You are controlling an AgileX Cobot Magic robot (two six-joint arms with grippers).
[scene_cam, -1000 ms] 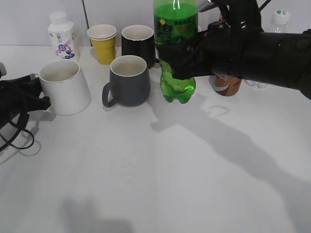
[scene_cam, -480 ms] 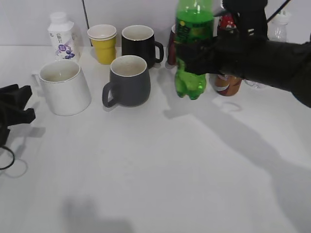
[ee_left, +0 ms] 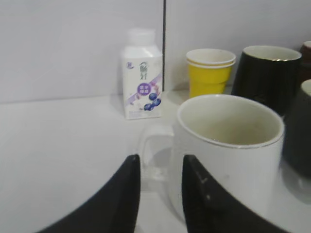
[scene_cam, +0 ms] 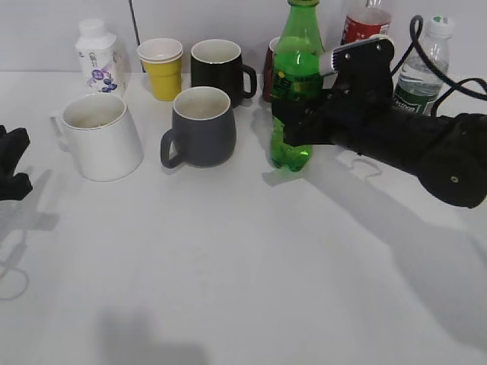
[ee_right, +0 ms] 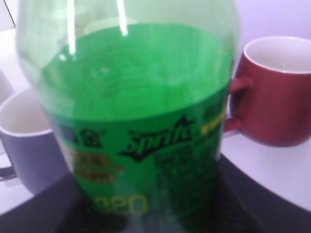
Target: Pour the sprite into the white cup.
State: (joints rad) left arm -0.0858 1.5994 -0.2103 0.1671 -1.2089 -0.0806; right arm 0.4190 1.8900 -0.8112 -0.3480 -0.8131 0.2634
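The right gripper [scene_cam: 293, 122] clenches the upright sprite [scene_cam: 293, 91] well right of the white cup [scene_cam: 101, 137], seemingly parking it, while the left gripper [ee_left: 160, 194] sits released.

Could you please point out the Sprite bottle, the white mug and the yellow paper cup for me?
Sprite bottle [scene_cam: 295, 61], exterior view, upper body above the label.
White mug [scene_cam: 106, 148], exterior view, front wall.
Yellow paper cup [scene_cam: 163, 78], exterior view, yellow side wall.

The sprite [ee_right: 131, 121] label reads "Sprite"; below it, "220".
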